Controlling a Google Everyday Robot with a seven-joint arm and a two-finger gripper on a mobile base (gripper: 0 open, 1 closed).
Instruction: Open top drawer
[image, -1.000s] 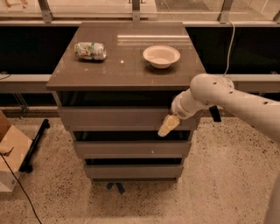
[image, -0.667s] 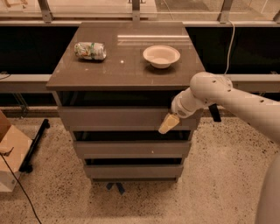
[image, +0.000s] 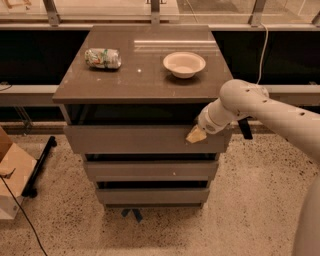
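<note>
Though of unclear spread, jaws against top drawer (image: 130, 139), below glossy tabletop (image: 145, 82), above speckled floor (image: 250, 210).

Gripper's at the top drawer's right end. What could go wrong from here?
The gripper sits far right on the handle-less top drawer front, so it may slip off or pull the drawer askew. A jerk might roll the can lying on its side on the cabinet top, or shift the bowl.

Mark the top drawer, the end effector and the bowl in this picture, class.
top drawer (image: 130, 139): camera view, middle of its front panel.
end effector (image: 196, 135): camera view, its pale tip, at the right end of the drawer's front.
bowl (image: 184, 62): camera view, centre of its inside.
</note>
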